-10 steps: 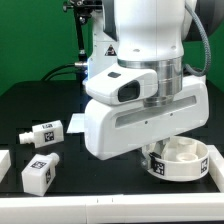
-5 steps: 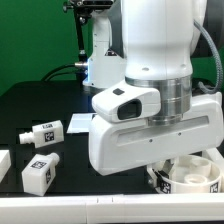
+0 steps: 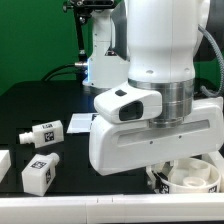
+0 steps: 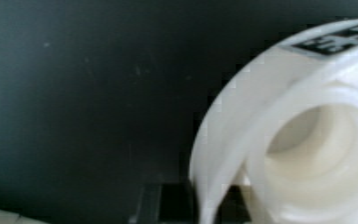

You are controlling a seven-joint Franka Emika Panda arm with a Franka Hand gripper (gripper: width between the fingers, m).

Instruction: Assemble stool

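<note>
You've got bare table (image 3: 25, 105) far back on the exterior view's left; loose legs (image 3: 41, 133) block nearer, arm (image 3: 150, 120) overhangs seat ring (image 3: 196, 178).

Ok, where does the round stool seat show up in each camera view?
Exterior view: stool seat low at the exterior view's right, partly hidden behind the arm.
Wrist view: stool seat close up and blurred, filling much of the picture.
Shared landmark: the black table under it.
</note>
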